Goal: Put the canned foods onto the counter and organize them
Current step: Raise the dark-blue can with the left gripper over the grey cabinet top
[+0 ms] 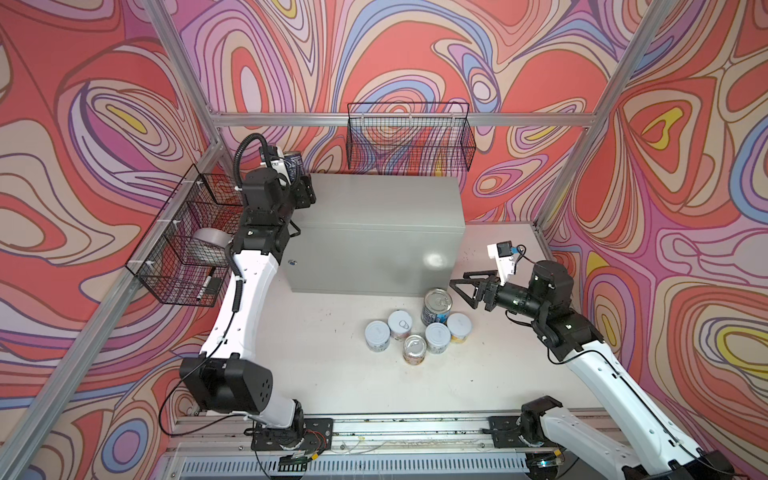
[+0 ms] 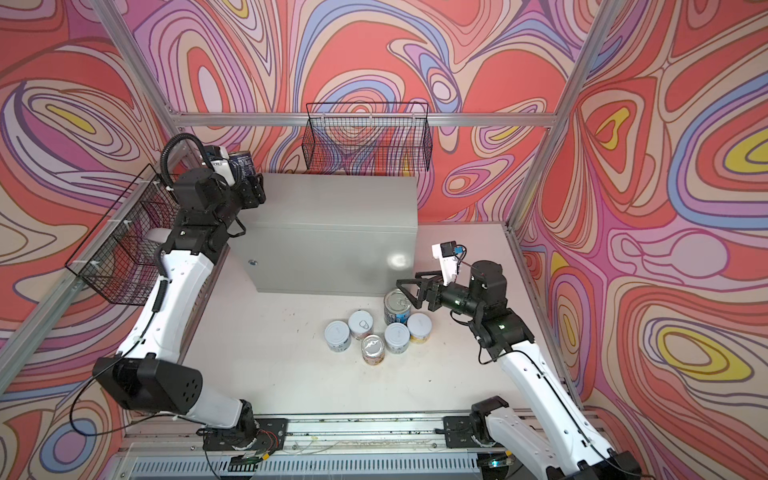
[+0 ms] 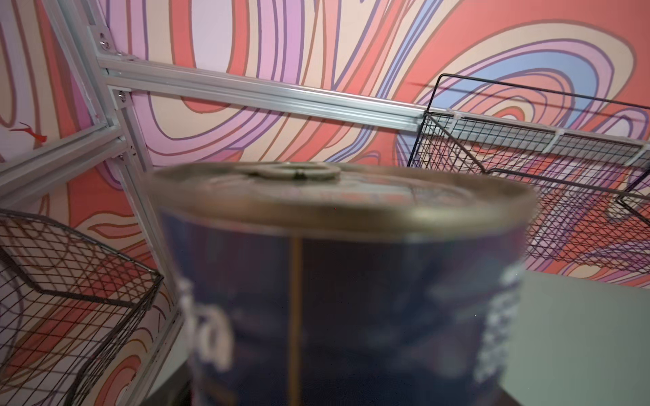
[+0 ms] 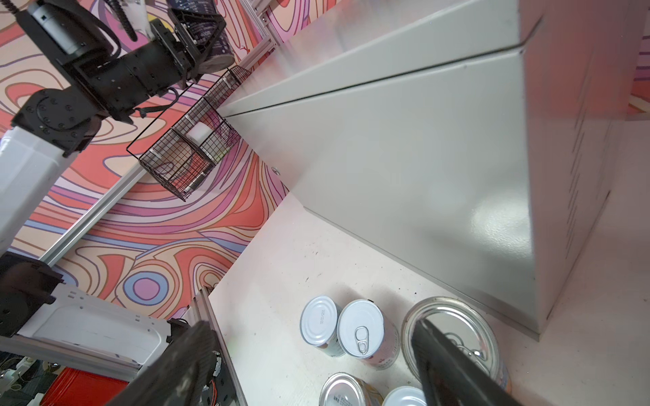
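While the left gripper (image 1: 300,179) is clamped on a tall dark-blue-labelled tin with a silver top (image 1: 296,165) at the back-left corner of the large light-grey metal counter (image 1: 382,199), I read the step in hand as setting that tin down on the flat top. In both top views it stands upright between the jaws, close to the black wire basket (image 1: 183,249) on the side wall. I cannot tell whether its base touches the counter yet. I would bring it inward from the corner, lower it straight and upright, and open only once it bears. I would set it tight to the back so 6 more fit in rows. In a top view the right gripper (image 2: 409,282) stands open and empty just beside the 2nd tall blue tin (image 2: 397,309). That tin stands on the white tabletop (image 2: 291,374) near the counter's front corner, with 5 shorter silver-topped tins (image 2: 397,337) huddled beside it.

From the left wrist, the held tin (image 3: 334,281) fills the middle, blurred, its ring-pull lid level. Bare counter (image 3: 580,334) shows on 1 side only, and the base is hidden.

From the right wrist, the right gripper (image 4: 311,327) gapes wide. 1 finger crosses the 2nd tall blue tin's lid (image 4: 464,316) and the other hangs well apart, so that tin lies off-centre, not between the jaws. 4 of the shorter tins show here on the tabletop.
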`<state>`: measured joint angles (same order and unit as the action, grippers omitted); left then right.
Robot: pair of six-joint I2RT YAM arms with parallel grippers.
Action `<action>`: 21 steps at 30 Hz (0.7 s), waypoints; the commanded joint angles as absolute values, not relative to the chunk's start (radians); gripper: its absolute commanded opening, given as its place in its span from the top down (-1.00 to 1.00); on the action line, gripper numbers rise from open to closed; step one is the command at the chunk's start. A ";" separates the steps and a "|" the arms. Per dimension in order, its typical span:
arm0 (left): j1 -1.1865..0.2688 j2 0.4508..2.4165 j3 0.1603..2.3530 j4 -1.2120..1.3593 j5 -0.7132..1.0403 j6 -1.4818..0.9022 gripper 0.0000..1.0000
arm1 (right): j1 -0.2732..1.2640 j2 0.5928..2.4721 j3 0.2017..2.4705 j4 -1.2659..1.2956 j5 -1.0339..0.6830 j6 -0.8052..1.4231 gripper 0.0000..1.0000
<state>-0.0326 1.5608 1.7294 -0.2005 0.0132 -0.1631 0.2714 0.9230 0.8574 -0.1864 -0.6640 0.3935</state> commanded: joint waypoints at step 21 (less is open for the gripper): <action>0.019 1.774 1.842 0.160 0.159 -0.022 -0.16 | 0.273 0.802 0.775 -0.209 -0.479 0.432 -0.83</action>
